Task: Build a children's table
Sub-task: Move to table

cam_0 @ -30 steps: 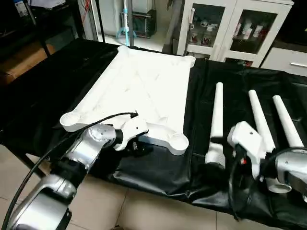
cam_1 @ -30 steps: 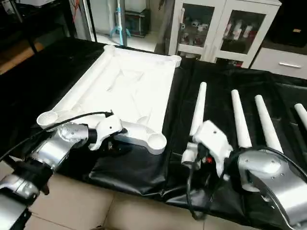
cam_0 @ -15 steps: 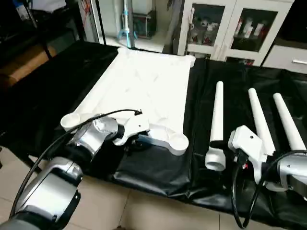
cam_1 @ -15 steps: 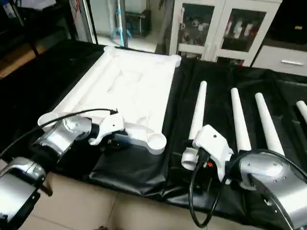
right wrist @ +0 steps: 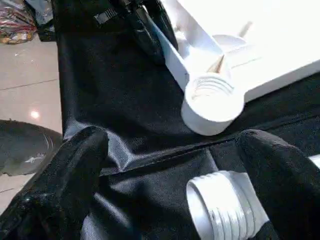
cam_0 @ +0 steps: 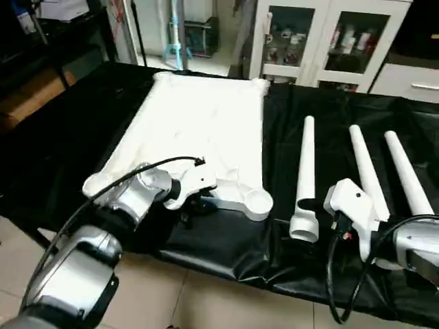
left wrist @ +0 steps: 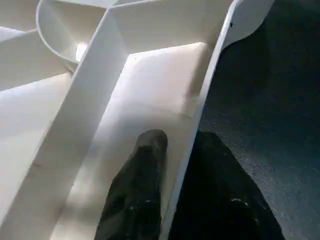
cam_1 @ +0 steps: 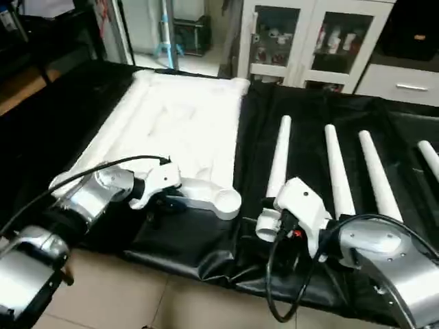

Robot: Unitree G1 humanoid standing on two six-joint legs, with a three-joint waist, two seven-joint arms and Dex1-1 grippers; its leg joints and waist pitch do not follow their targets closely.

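The white tabletop (cam_0: 199, 116) lies underside up on the black cloth, with a round threaded corner socket (right wrist: 212, 97) at its near right corner. My left gripper (left wrist: 180, 140) straddles the tabletop's near rim, one finger (left wrist: 142, 180) inside the wall and the other outside, pressed shut on it. Three tapered white legs (cam_0: 305, 164) (cam_0: 367, 171) (cam_0: 405, 171) lie side by side to the right; a further leg (cam_1: 429, 157) shows at the picture's edge. My right gripper (right wrist: 177, 150) is open, fingers wide on either side of the leftmost leg's threaded end (right wrist: 220, 210).
Black cloth (cam_0: 226, 240) covers the work table and hangs over its near edge above a tiled floor (cam_0: 206, 301). Glass-door cabinets (cam_0: 322, 41) stand behind. A black cable (cam_0: 137, 175) loops over my left forearm.
My left gripper's fingers have closed in on the tabletop's near rim. The right arm stays by the leftmost leg's thick end. The head view has shifted a little.
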